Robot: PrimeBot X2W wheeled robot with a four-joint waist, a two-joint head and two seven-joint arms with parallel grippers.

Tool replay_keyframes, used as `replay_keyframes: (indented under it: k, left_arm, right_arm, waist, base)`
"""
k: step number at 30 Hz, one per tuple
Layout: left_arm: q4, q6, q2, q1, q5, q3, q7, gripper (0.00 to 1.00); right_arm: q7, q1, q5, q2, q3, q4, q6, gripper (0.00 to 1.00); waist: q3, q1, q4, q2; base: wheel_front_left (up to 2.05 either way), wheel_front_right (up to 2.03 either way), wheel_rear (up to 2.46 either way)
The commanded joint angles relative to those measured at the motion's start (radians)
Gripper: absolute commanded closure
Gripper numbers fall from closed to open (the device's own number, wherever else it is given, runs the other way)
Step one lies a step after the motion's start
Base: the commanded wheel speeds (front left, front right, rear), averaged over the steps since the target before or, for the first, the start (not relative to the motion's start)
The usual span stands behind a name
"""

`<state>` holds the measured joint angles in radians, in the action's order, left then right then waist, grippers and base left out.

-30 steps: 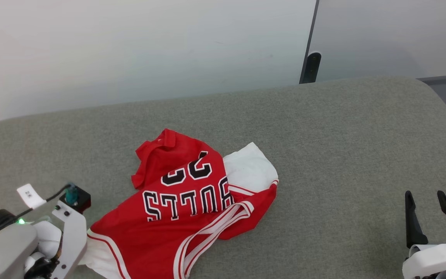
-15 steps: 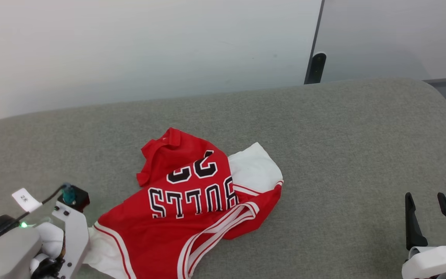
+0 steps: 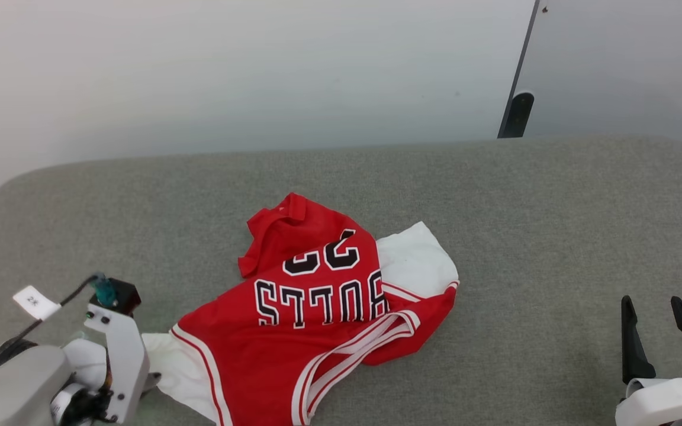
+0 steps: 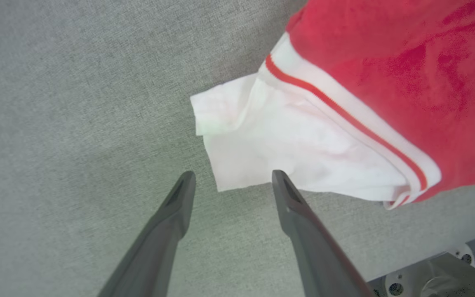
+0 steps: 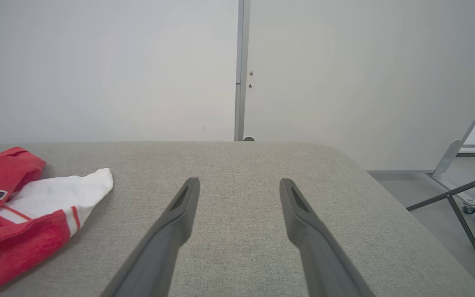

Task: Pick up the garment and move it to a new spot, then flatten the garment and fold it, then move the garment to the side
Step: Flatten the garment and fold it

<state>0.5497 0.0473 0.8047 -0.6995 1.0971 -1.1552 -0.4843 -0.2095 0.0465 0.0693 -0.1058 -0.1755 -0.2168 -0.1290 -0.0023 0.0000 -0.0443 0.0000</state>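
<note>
The garment (image 3: pixel 317 307), a red jersey with white sleeves and upside-down black "BULLS 23" lettering, lies crumpled in the middle of the grey padded surface (image 3: pixel 495 207). My left gripper (image 4: pixel 233 175) is open just above the surface, with the corner of a white sleeve (image 4: pixel 262 140) lying right at its fingertips and nothing pinched. In the head view the left wrist housing (image 3: pixel 113 355) sits at the garment's lower left edge. My right gripper (image 3: pixel 652 299) stands open at the lower right, well clear of the garment (image 5: pixel 10 214), and holds nothing (image 5: pixel 239 181).
A white wall runs behind the surface, with a dark post (image 3: pixel 515 112) at a panel seam. The surface rounds off at its right end. Beyond that is grey floor with a metal frame on castors (image 5: pixel 460 185). Bare padding lies right of the garment.
My left gripper has gone from shut to open, and the white sleeve lies loose by its tips. The head camera has turned, so the whole picture sits further right. The right arm has shifted slightly.
</note>
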Motion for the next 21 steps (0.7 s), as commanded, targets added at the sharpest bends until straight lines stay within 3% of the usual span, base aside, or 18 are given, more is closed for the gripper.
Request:
replay_keyframes:
  k: [1, 3, 10, 15, 17, 18, 19, 21]
  left_arm:
    - [-0.012, -0.029, -0.013, 0.016, 0.032, 0.015, -0.011, 0.02]
    - [-0.017, -0.046, -0.016, 0.034, 0.052, 0.018, -0.027, 0.09]
    - [-0.004, -0.086, -0.032, 0.059, 0.091, 0.029, -0.042, 0.01]
    - [0.029, -0.097, -0.058, 0.082, 0.128, 0.044, -0.037, 0.05]
    - [0.04, -0.092, -0.066, 0.088, 0.14, 0.051, -0.034, 0.36]
    - [0.044, -0.089, -0.07, 0.089, 0.147, 0.055, -0.032, 0.6]
    - [0.047, -0.082, -0.075, 0.089, 0.152, 0.059, -0.025, 0.98]
    - [0.056, -0.077, -0.08, 0.089, 0.157, 0.062, -0.023, 1.0]
  right_arm:
    - [-0.003, 0.002, 0.0, 0.003, 0.004, 0.006, -0.004, 0.0]
    - [-0.001, 0.015, -0.001, 0.001, 0.009, 0.011, -0.004, 0.0]
    - [0.001, 0.03, 0.01, -0.017, 0.012, 0.018, -0.004, 0.0]
    - [0.001, 0.04, 0.013, -0.022, 0.008, 0.022, -0.004, 0.0]
    - [0.0, 0.04, 0.009, -0.02, 0.007, 0.023, -0.004, 0.0]
    - [0.001, 0.04, 0.007, -0.018, 0.006, 0.023, -0.004, 0.0]
    - [0.0, 0.04, 0.005, -0.017, 0.005, 0.024, -0.004, 0.0]
    - [0.0, 0.038, 0.007, -0.021, 0.003, 0.021, -0.004, 0.0]
  waist:
    - [0.013, 0.0, 0.003, 0.0]
    - [0.023, 0.0, -0.003, 0.0]
    - [0.056, 0.0, -0.03, 0.0]
    - [0.075, 0.0, -0.051, 0.0]
    - [0.077, 0.0, -0.057, 0.0]
    - [0.078, 0.0, -0.058, 0.0]
    - [0.079, 0.0, -0.059, 0.0]
    - [0.077, 0.0, -0.059, 0.0]
  base:
    - [0.0, 0.0, 0.0]
    - [0.0, 0.0, 0.0]
    - [0.0, 0.0, 0.0]
    - [0.0, 0.0, 0.0]
    - [0.0, 0.0, 0.0]
    - [0.0, 0.0, 0.0]
    - [0.0, 0.0, 0.0]
    - [0.0, 0.0, 0.0]
